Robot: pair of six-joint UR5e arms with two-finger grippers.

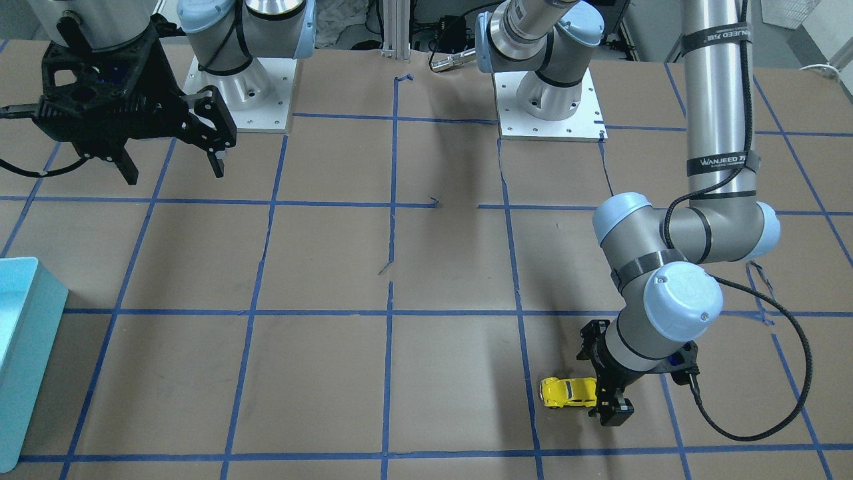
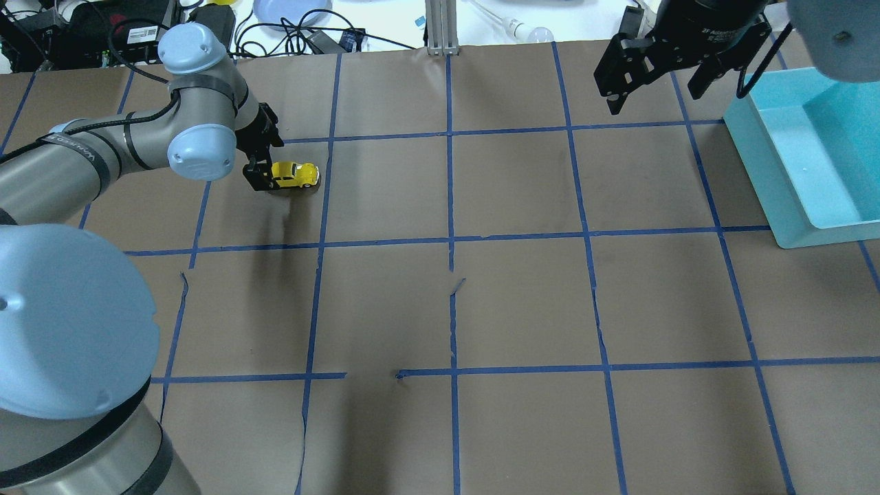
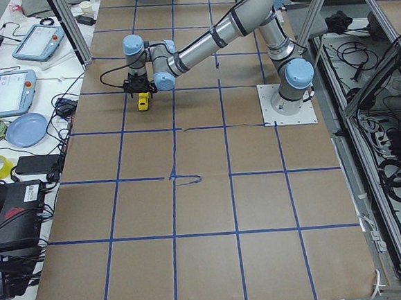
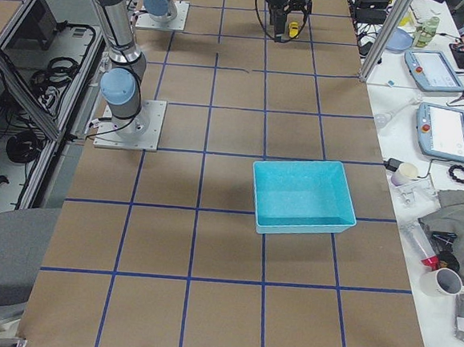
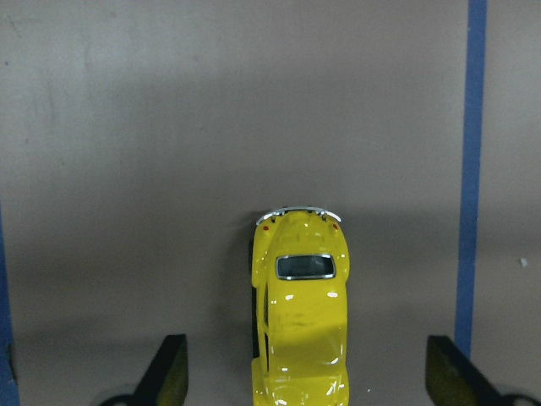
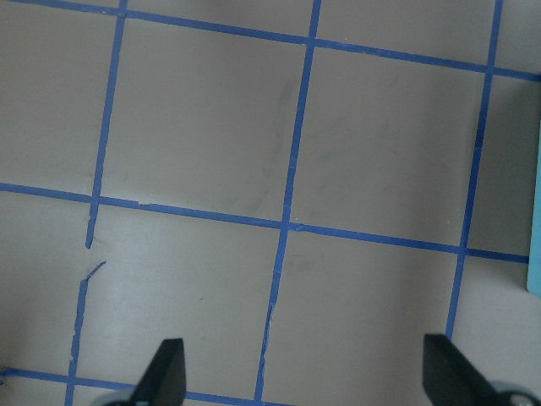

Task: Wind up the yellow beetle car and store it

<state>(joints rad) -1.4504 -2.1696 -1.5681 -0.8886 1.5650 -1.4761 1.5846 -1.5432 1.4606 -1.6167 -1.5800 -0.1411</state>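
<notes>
Car (image 5: 300, 313) on its wheels on the paper-covered table (image 2: 522, 302), in the robot's far-left part of the blue tape grid and well apart from the blue bin (image 4: 304, 225) on the right. The left gripper (image 5: 308, 376) is low over it, fingers spread wide with one on each side of the yellow body, touching neither flank and holding nothing. That straddle looks like the set-up for a grasp across the car's width, so it can be dragged backward along the paper to load the spring. Keeping the wheels on the surface suits that.

The right gripper (image 2: 653, 96) hangs high beside the bin, jaws wide apart and empty, probably parked clear of the work. Winding and storing both appear not yet done.

A black band (image 1: 716, 162) on the left arm reads WANJEED. White lettering on the right gripper's body begins "2F" – the rest is too small to make out.
</notes>
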